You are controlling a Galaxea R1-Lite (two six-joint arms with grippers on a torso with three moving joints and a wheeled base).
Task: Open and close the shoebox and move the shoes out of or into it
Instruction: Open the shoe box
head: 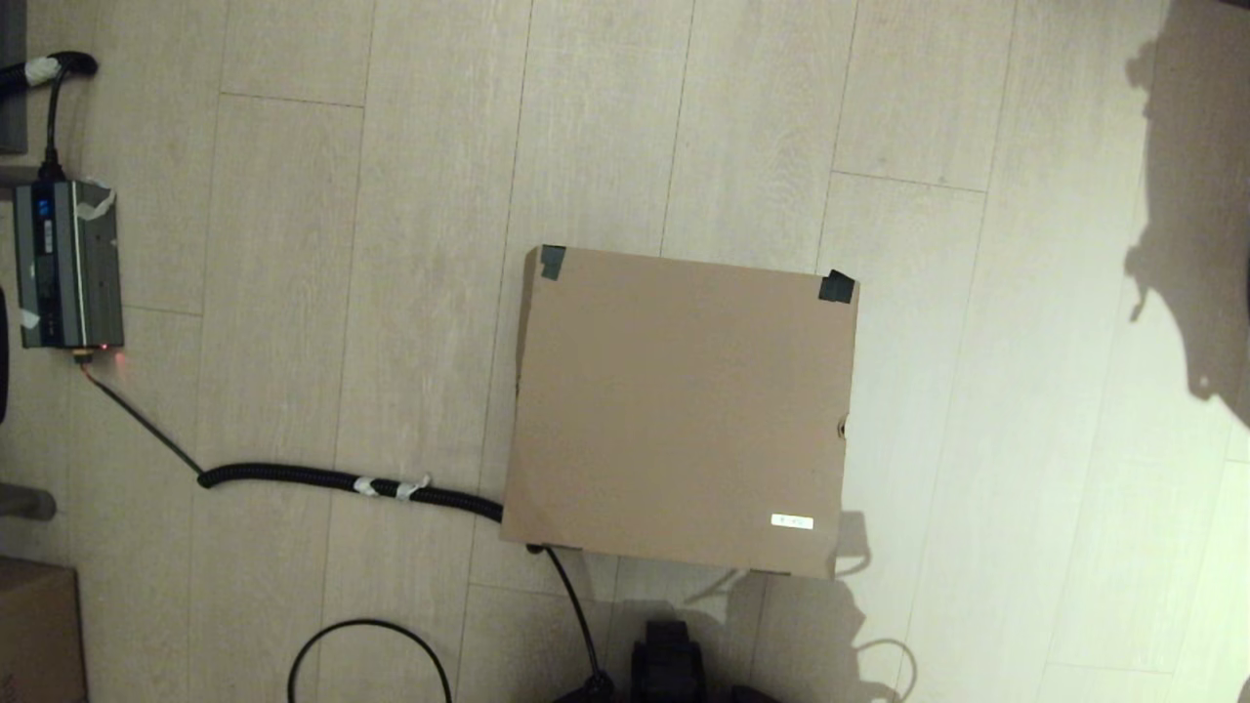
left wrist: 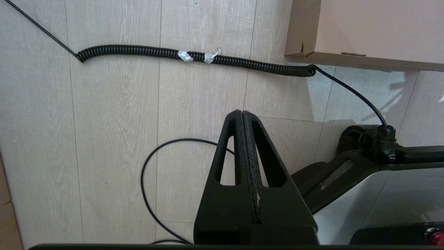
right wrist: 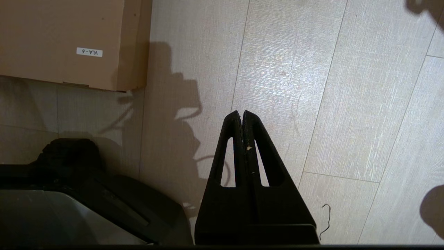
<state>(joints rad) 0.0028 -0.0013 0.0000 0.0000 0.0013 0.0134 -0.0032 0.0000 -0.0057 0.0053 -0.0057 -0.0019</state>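
Observation:
The shoebox (head: 679,410) is a large brown cardboard box on the wooden floor in front of me, lid down flat, with black tape on its two far corners and a small white label (head: 791,521) near its front right corner. The shoes are out of view. My left gripper (left wrist: 241,113) hangs shut and empty above the floor, near the box's front left corner (left wrist: 301,48). My right gripper (right wrist: 241,113) is also shut and empty, off the box's front right corner (right wrist: 131,45). Neither gripper shows in the head view.
A coiled black cable (head: 352,481) runs along the floor from a grey power unit (head: 66,264) at the far left to the box's near left corner. A thin black wire loop (head: 371,649) lies by my base (head: 669,664). A darker carton (head: 37,630) sits at the near left.

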